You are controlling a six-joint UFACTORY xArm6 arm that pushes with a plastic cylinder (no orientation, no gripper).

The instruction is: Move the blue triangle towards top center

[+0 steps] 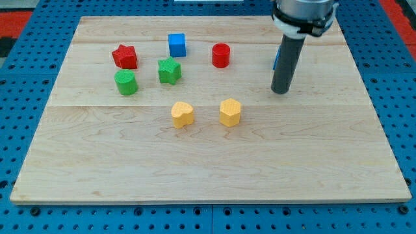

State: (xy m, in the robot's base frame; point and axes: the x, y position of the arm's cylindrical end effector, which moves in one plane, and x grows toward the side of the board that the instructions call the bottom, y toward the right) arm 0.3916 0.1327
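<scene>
Closest to the camera sit two yellow blocks, side by side near the middle of the wooden board [208, 169]. One is the yellow heart [182, 114] and next to it, on the view's right, is the yellow hexagon [230, 112].

Farther back is a little crowd of blocks. On the view's left stand the green cylinder [126, 82] and, just above it, the red star [124, 56]. Beside them is the green star [169, 70], and above that one the blue cube [177, 45]. To the right of the cube stands the red cylinder [221, 55].

Over on the view's right is my tip [280, 91], the bottom end of the dark rod. It has no claws at all, so it holds nothing; it can only push. It rests on the board, well apart from the yellow blocks and the red cylinder.

Right behind the rod peeks a thin bit of blue. I think that is the blue triangle [275, 60], but most of it is hidden, so its shape is hard to tell. It sits on the right side, a bit below the top edge.

I would say the job is barely begun. The triangle must travel toward the view's left and a little up to reach top center, and I cannot tell if my tip touches it.
</scene>
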